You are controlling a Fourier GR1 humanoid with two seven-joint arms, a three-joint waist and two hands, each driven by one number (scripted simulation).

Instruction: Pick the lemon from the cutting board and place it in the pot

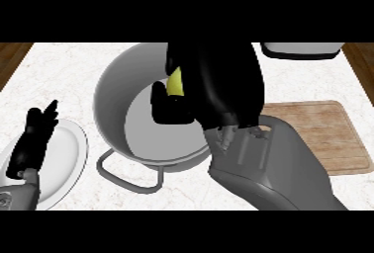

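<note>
My right hand (pixel 215 79) hangs over the grey pot (pixel 116 84), fingers and thumb curled round the yellow lemon (pixel 175 81), of which only a narrow strip shows between them. The lemon is above the pot's inside. The wooden cutting board (pixel 329 133) lies to the right with nothing on it, partly covered by my right forearm. My left hand (pixel 33 138) rests open at the left edge, fingers up, over a white plate.
A white plate (pixel 70 158) lies at the lower left beside the pot. The pot's wire handle (pixel 120 178) sticks out toward me. A white and black appliance (pixel 303 49) sits at the top right. Wooden floor shows past both counter ends.
</note>
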